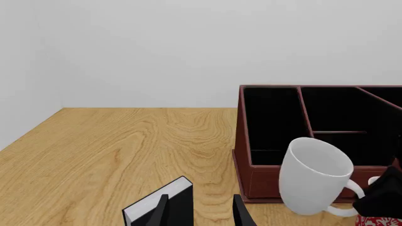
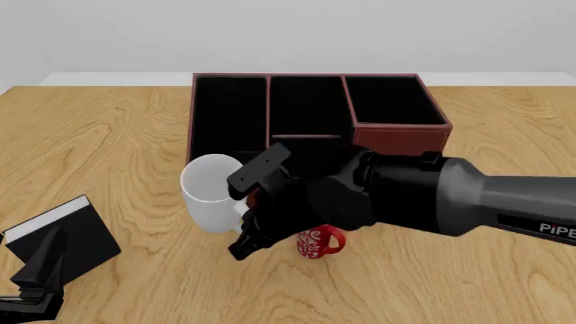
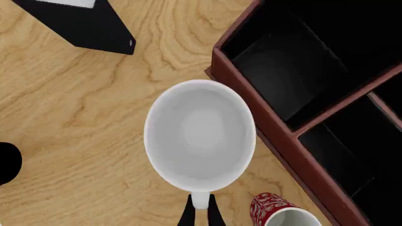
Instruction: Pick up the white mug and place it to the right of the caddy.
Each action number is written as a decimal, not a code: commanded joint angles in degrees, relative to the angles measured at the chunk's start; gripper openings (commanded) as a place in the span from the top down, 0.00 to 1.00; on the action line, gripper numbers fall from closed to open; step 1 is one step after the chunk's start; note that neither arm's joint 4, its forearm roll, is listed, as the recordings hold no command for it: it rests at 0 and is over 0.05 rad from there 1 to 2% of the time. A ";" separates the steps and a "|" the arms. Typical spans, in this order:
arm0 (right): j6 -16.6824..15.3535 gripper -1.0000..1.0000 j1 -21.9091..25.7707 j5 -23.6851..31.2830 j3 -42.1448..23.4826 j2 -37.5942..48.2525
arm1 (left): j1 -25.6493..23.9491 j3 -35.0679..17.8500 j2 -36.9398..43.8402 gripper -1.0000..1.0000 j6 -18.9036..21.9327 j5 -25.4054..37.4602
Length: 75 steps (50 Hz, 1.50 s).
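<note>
A light wood-grain tabletop [image 1: 125, 150] meets a plain pale wall. In the left wrist view, the white mug [image 1: 314, 176] stands slightly tilted at lower right, against the dark red caddy [image 1: 251, 174]; the left end effector [image 1: 201, 209] is open and empty, with a black box [image 1: 160, 207] at its fingers.

Front view: the mug sits left of centre, mouth up, handle toward the right arm lettered "PiPE". A small red mug [image 2: 317, 244] stands beside it.

Right wrist view: the right end effector [image 3: 199, 214] pinches the mug's handle at bottom centre.
</note>
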 commanded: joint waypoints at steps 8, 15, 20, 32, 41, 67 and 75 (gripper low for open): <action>-2.99 1.00 -1.25 0.27 1.13 -8.76 | 0.00 0.00 0.00 0.00 0.00 0.00; -4.00 1.00 -2.41 -0.23 2.00 -12.38 | 0.00 0.00 0.00 0.00 0.00 0.00; -4.82 1.00 -3.20 -0.58 2.76 -15.96 | 0.00 0.00 0.00 0.00 0.00 0.00; -5.21 1.00 -4.76 -0.73 4.80 -20.65 | 0.00 0.00 0.00 0.00 0.00 0.00; -5.92 1.00 -5.82 -0.25 6.39 -24.11 | 0.00 0.00 0.00 0.00 0.00 0.00; -4.68 1.00 -10.13 1.60 13.26 -35.69 | 0.00 0.00 0.00 0.00 0.00 0.00; -4.02 1.00 -11.39 1.70 15.26 -37.83 | 0.00 0.00 0.00 0.00 0.00 0.00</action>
